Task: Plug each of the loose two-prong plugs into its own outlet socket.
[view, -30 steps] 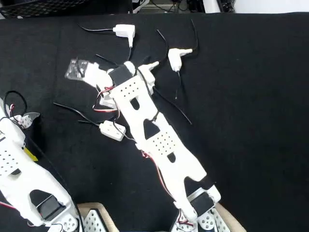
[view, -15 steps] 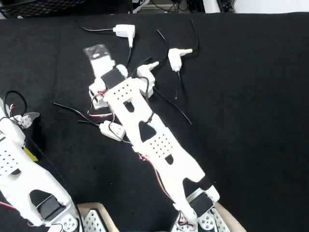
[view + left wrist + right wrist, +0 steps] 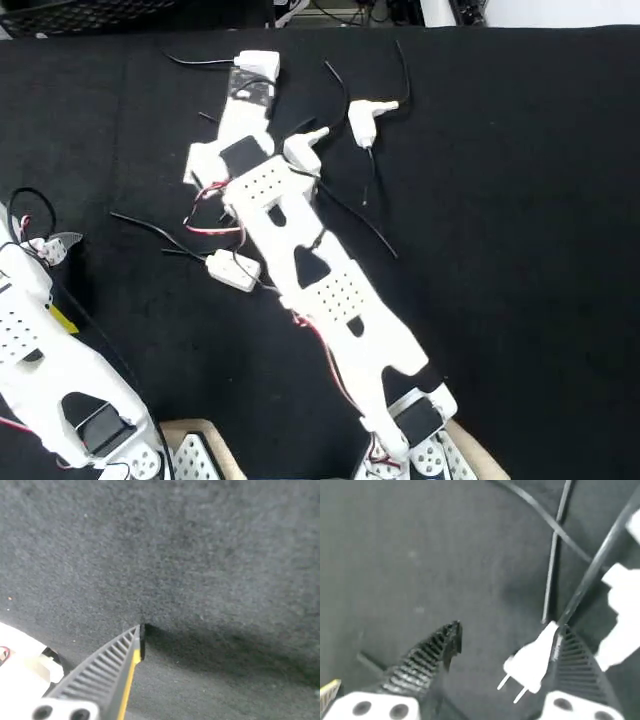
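Between the wide-open jaws of the right gripper (image 3: 509,631), which holds nothing, a plug (image 3: 532,662) lies on the felt-like black cloth (image 3: 420,555), close against one ribbed finger (image 3: 575,660). It looks light and rigid, its smooth white plastic probably slippery. The flat body seems the best place to pinch, clear of the thin metal prongs (image 3: 521,695) and the limp black cord (image 3: 597,567) trailing beyond.

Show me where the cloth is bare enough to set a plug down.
The wide cloth right of the right arm, below the angled plug, is bare. A smaller bare patch lies between the left arm and the white block. Around the right gripper it is crowded: plugs and cables close together.
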Available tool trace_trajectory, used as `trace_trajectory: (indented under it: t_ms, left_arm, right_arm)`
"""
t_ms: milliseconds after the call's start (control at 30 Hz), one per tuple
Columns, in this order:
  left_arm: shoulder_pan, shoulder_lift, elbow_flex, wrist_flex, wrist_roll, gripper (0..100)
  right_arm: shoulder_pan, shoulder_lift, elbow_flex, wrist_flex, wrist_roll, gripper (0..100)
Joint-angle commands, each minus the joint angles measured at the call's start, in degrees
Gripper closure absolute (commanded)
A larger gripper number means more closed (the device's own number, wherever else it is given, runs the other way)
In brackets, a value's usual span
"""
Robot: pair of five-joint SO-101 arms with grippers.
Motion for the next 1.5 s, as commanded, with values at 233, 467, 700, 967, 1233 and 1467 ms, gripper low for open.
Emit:
trace_trajectory:
  t_ms: [233, 467, 700, 967, 1233, 1467]
  left_arm:
    - [-0.66, -0.09, 1.45, 1.67, 0.18, 38]
    - [-0.57, -0.09, 1.36, 1.67, 0.18, 38]
    - [-0.57, -0.09, 1.27, 1.67, 0.26, 38]
    - [-0.57, -0.09, 1.27, 1.67, 0.26, 38]
    - [-0.92, -0.09, 1.36, 1.67, 0.18, 38]
    - [-1.01, 0.18, 1.27, 1.67, 0.18, 38]
  right_arm:
    - [3.08, -3.65, 6.29, -2.02, -0.70, 70.9]
    - [0.79, -3.82, 6.02, -2.02, -2.99, 85.4]
    - [-1.85, -3.74, 6.29, -2.02, -2.73, 85.5]
    - [-4.75, -3.56, 6.55, 2.02, -2.64, 82.8]
    - [-4.48, 1.01, 6.46, 2.46, -2.64, 82.8]
    - [-4.57, 1.01, 6.29, 4.04, -2.73, 82.9]
